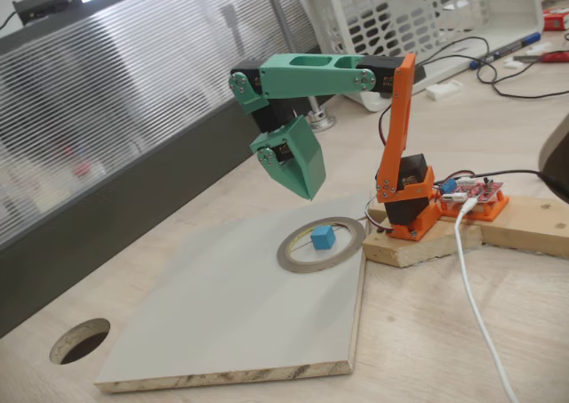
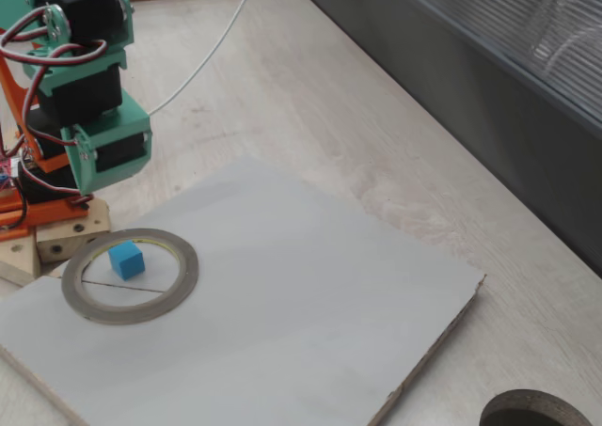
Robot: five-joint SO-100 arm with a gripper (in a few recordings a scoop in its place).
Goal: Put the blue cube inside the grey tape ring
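The blue cube (image 1: 322,237) (image 2: 126,260) rests flat on the board inside the grey tape ring (image 1: 285,251) (image 2: 132,314), nearer the ring's arm-side edge and touching nothing else. My green gripper (image 1: 305,191) (image 2: 97,165) hangs in the air above and just behind the ring, pointing down. Its jaws look closed together into one wedge with nothing between them. It is well clear of both the cube and the ring.
Cube and ring lie on a pale grey board (image 1: 222,318) (image 2: 310,304) on the wooden desk. A round hole (image 1: 80,341) (image 2: 536,412) is cut into the desktop past the board's corner. The arm's orange base (image 1: 413,212), a red circuit board (image 1: 480,192) and a white cable (image 1: 471,278) sit beside the ring.
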